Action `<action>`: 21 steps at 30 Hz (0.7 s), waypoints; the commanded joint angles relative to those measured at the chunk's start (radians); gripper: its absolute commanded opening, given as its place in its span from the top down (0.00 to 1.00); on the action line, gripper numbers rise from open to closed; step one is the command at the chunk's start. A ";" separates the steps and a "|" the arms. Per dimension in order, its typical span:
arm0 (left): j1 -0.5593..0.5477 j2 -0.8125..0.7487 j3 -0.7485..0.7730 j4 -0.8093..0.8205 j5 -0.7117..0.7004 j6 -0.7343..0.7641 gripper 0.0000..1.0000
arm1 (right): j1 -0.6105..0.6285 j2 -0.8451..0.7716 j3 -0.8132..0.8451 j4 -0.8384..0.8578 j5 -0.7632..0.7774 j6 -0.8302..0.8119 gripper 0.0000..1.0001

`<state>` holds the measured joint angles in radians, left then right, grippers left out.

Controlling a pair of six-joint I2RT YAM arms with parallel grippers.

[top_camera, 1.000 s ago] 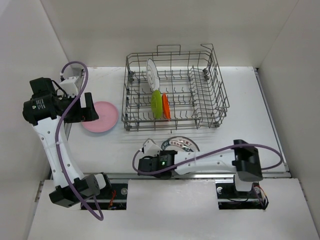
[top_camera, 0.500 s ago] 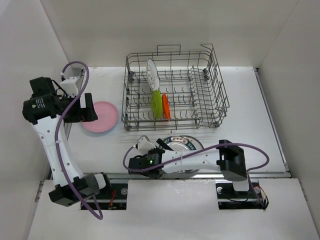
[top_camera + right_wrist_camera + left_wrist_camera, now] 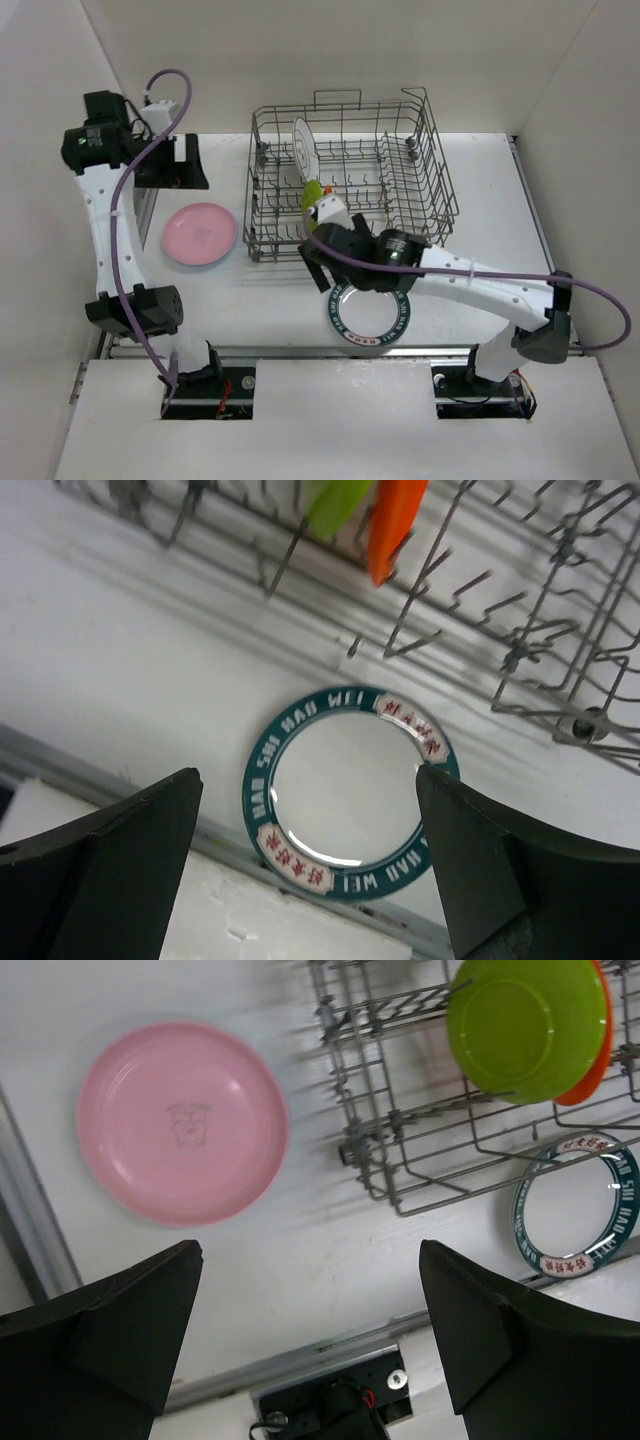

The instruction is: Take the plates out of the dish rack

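White table (image 3: 500,200), white walls (image 3: 300,50). Left of the dish rack (image 3: 350,180) lies a pink plate (image 3: 200,233); in front, a teal-rimmed plate (image 3: 370,318). My left gripper (image 3: 308,1248) and right gripper (image 3: 308,772) gape empty.

Bright, even overhead light fills your white enclosure and washes the table (image 3: 500,200) almost featureless. In your left wrist view, motion blur smears the dish rack (image 3: 352,1148) wires and softens the pink plate (image 3: 183,1123) rim. In your right wrist view, the rack throws soft, streaked shadows, and faint glare glints on the teal-rimmed plate (image 3: 345,698).
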<state>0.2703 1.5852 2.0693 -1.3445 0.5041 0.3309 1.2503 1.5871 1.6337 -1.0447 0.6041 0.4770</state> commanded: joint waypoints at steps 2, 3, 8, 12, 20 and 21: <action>-0.169 0.085 0.113 -0.050 -0.057 -0.105 0.12 | -0.144 -0.173 -0.002 0.190 -0.015 -0.025 0.06; -0.236 0.099 0.123 0.034 -0.106 -0.131 0.12 | -0.226 -0.199 -0.011 0.245 0.017 -0.025 0.06; -0.382 0.188 0.123 0.319 -0.213 -0.289 0.11 | -0.507 -0.187 0.027 0.288 0.089 -0.025 0.06; -0.459 0.341 0.199 0.450 -0.269 -0.365 0.08 | -0.751 -0.072 0.115 0.288 -0.018 -0.025 0.06; -0.545 0.562 0.351 0.577 -0.334 -0.383 0.05 | -0.994 0.046 0.160 0.330 -0.133 -0.006 0.06; -0.555 0.571 0.351 0.611 -0.346 -0.383 0.04 | -1.011 0.047 0.146 0.342 -0.133 -0.006 0.06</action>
<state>-0.2695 2.1597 2.3760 -0.8452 0.1986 -0.0219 0.2794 1.6539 1.7443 -0.7738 0.5297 0.4637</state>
